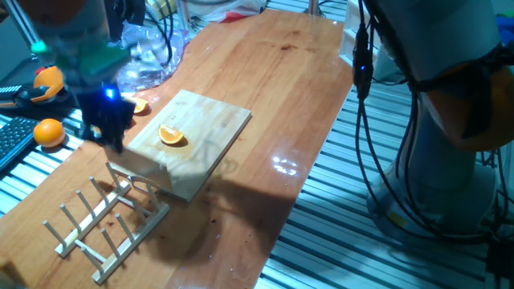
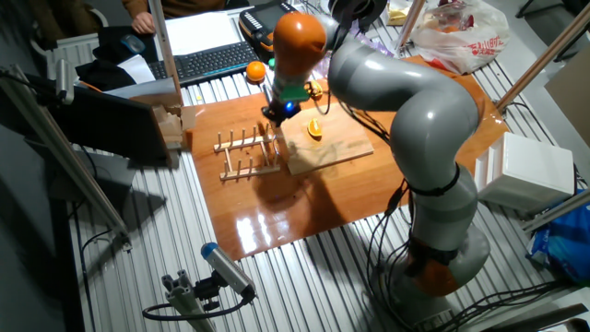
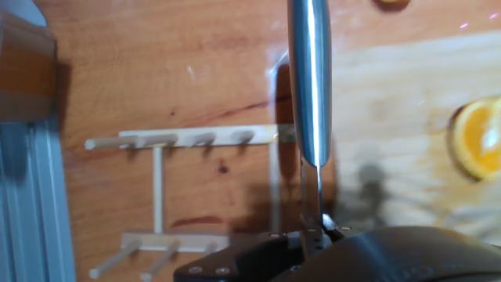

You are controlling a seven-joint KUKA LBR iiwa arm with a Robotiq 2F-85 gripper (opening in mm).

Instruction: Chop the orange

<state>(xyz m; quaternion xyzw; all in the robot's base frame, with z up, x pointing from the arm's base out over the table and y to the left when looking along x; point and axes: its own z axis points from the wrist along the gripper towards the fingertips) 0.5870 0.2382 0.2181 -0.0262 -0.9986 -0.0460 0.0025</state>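
The pincer (image 1: 108, 128) grips a knife (image 3: 309, 78) over the wooden board (image 1: 209, 128), at its edge nearest the dowel rack (image 1: 104, 221). The orange (image 1: 171, 136) wedge lies mid-board (well apart from the blade). Carry the knife across, square it over the wedge, then press straight down.

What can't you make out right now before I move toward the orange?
- Gripper: motion-blurred in one fixed view, tiny in the other; finger state unclear.
- Knife: hand view shows the handle, its end cut off by the top edge; the grasp is hidden by the hand housing.
- Orange: cut off by the right edge in hand view.
- Blade height above the board: unclear.
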